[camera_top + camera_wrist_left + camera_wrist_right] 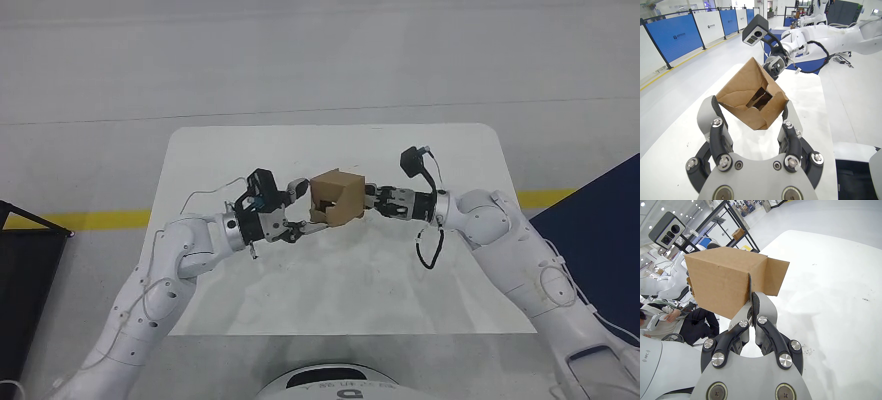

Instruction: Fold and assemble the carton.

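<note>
Cardboard carton [336, 197]: partly folded, raised above white table [400, 290]. Right gripper [753, 301]: clenched on carton's corner seam. Left gripper [750, 104]: released, fingers flanking carton's open end.

Top camera looks down; both wrist cameras closely face the carton [742, 83].

My white-shelled arms [170, 260] trail looping black cables [821, 49]. My left tool [750, 103] and right tool [753, 302] share silver fingers [703, 113], black pads [715, 106], black links [772, 332], bright round screws [785, 360] on grey plates [757, 180].
</note>
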`<action>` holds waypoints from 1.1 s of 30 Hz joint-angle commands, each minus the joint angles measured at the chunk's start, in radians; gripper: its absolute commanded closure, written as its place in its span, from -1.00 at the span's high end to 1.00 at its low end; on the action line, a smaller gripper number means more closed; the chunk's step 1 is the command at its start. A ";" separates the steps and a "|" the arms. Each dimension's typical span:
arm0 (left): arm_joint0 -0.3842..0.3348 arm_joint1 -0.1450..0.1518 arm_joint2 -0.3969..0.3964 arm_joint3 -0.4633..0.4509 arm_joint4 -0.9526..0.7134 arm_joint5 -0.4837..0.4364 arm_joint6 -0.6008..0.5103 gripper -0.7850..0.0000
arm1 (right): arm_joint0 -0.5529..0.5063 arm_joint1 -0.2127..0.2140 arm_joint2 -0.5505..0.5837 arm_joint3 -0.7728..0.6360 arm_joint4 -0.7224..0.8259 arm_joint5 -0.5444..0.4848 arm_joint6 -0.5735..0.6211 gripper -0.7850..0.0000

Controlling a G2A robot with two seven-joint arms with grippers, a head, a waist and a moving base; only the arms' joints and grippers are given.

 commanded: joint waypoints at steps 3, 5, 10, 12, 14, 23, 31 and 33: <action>-0.007 -0.002 0.007 0.009 0.004 0.013 -0.002 0.83 | 0.003 -0.001 -0.002 0.003 0.001 -0.001 0.003 -1.00; -0.011 -0.002 0.004 0.018 -0.002 0.018 0.000 0.88 | 0.003 -0.001 -0.003 0.004 0.004 -0.001 0.005 -1.00; -0.016 -0.001 -0.015 0.045 -0.033 0.014 0.008 0.96 | 0.004 -0.002 -0.003 0.006 0.006 -0.007 0.009 -1.00; -0.016 0.000 -0.021 0.050 -0.044 0.009 0.011 0.98 | 0.004 -0.002 -0.003 0.006 0.005 -0.007 0.011 -1.00; -0.016 0.001 -0.029 0.053 -0.057 0.001 0.014 1.00 | 0.004 -0.002 -0.003 0.004 0.003 -0.008 0.011 -1.00; -0.012 0.002 -0.032 0.046 -0.056 0.006 0.009 1.00 | 0.002 -0.002 -0.006 -0.002 0.001 -0.008 0.017 -1.00; -0.033 -0.005 -0.001 0.043 -0.045 0.030 -0.001 0.96 | 0.002 -0.002 -0.008 -0.007 -0.004 -0.005 0.023 -1.00; -0.042 -0.007 0.004 0.045 -0.043 0.038 -0.007 0.92 | 0.001 -0.002 -0.007 -0.007 -0.005 -0.006 0.025 -1.00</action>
